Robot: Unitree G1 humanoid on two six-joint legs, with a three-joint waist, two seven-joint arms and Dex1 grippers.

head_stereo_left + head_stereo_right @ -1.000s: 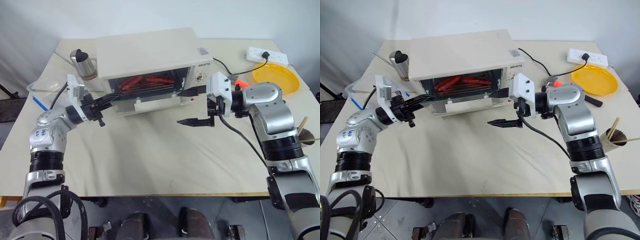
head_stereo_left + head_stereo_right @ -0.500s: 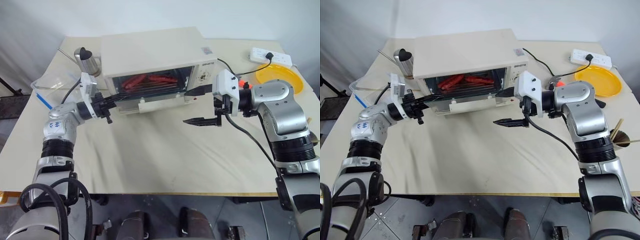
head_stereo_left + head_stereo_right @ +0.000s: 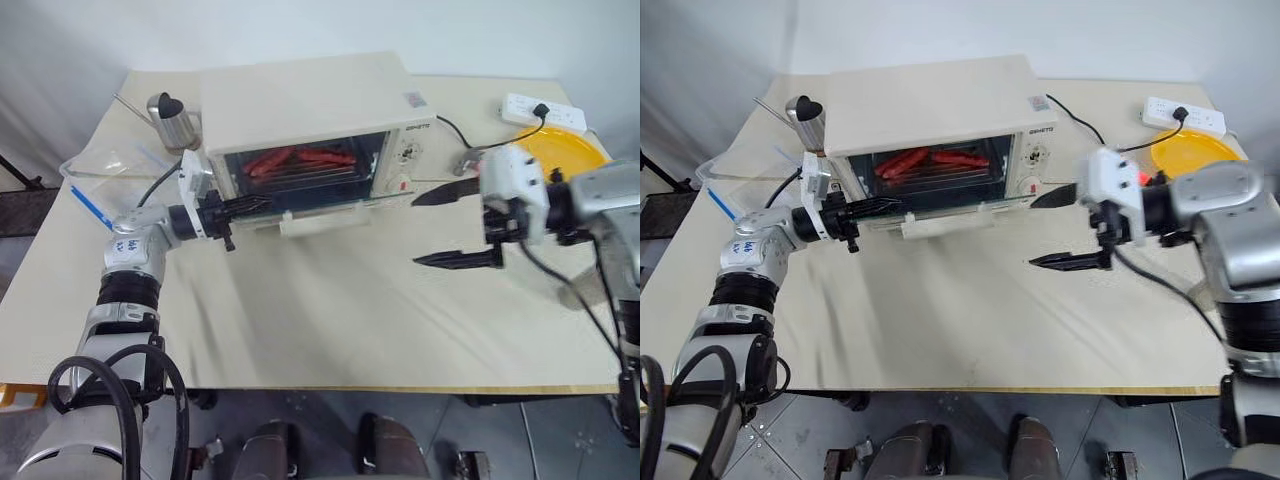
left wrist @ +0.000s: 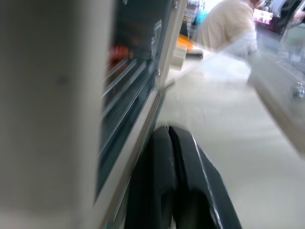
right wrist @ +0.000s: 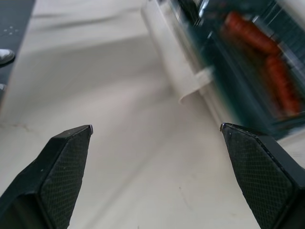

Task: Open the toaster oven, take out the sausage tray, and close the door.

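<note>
The cream toaster oven stands at the back of the table. Its glass door hangs partly open, tipped forward, with the white bar handle toward me. Red-brown sausages on the sausage tray show through the open gap above the door, inside the oven. My left gripper is shut, its tips lying against the door's left end. My right gripper hangs open above the table, to the right of the door and clear of it, holding nothing. The right wrist view looks between its fingertips at the handle.
A metal pot with a black lid and a clear plastic thing sit left of the oven. A yellow plate, a white power strip and the black cord lie at the back right.
My right gripper has drawn away from the oven to the right, still open. The door has tipped a little further open. The left gripper stays shut at the door's left end.
</note>
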